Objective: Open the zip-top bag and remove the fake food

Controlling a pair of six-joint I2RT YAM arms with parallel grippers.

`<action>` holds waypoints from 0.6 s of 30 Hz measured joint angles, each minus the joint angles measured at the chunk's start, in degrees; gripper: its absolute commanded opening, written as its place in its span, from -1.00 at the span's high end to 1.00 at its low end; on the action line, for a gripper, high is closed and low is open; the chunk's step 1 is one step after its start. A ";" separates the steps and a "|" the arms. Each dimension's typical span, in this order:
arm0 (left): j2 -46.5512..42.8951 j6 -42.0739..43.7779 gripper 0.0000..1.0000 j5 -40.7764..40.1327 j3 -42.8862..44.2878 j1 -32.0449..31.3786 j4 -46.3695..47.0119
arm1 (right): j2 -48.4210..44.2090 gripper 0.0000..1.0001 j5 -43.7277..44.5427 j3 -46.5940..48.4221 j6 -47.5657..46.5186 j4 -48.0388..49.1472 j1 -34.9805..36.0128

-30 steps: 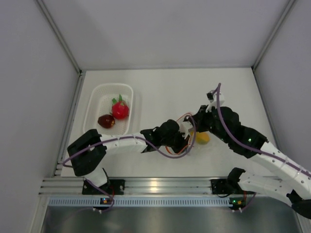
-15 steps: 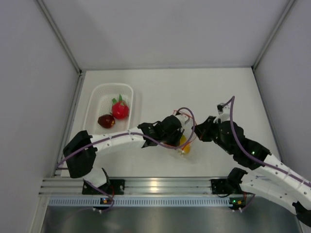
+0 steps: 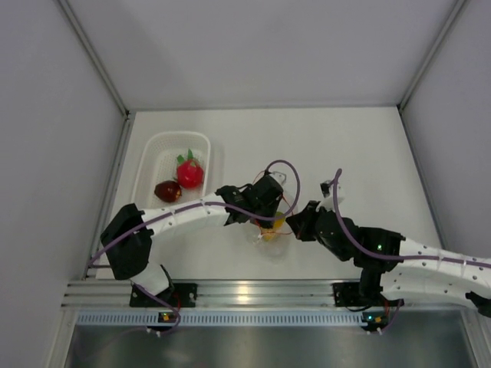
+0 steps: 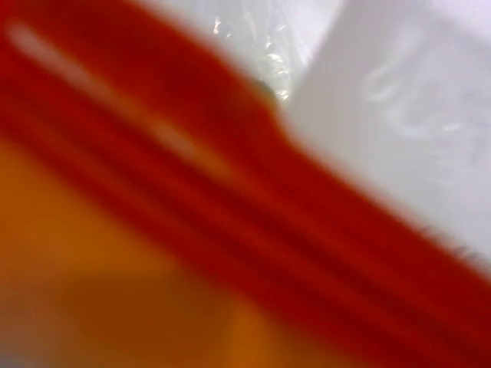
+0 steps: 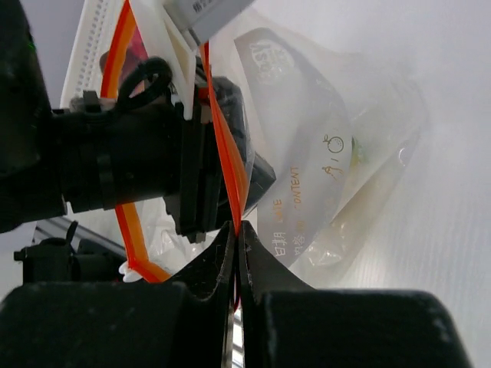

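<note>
Orange-red zip strip (image 5: 229, 149) of the zip-top bag (image 3: 270, 232), near-centre, is pinched in my right gripper's (image 5: 234, 230) fully closed jaws. Left gripper (image 3: 270, 216) is against the bag mouth; I can't tell its jaws.

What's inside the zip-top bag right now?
One yellow-orange toy fruit shows through the clear zip-top bag. The left end effector and right end effector cover part of it in the top view, so anything else inside cannot be seen.

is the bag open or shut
Open: the right wrist view shows the bag with zip strip split apart, one half pinched by the right gripper.
</note>
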 measured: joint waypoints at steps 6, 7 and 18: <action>4.17 -1.18 -0.14 -0.66 0.09 0.28 -0.24 | -0.20 1.00 4.35 0.02 0.50 -1.18 0.31; 4.74 -1.40 -0.21 -0.61 0.26 0.28 -0.35 | -0.35 1.00 4.74 0.02 0.50 -1.38 0.31; 11.06 -3.21 -0.47 4.02 2.73 0.26 4.35 | -0.85 1.00 6.67 -0.11 0.50 -2.23 0.31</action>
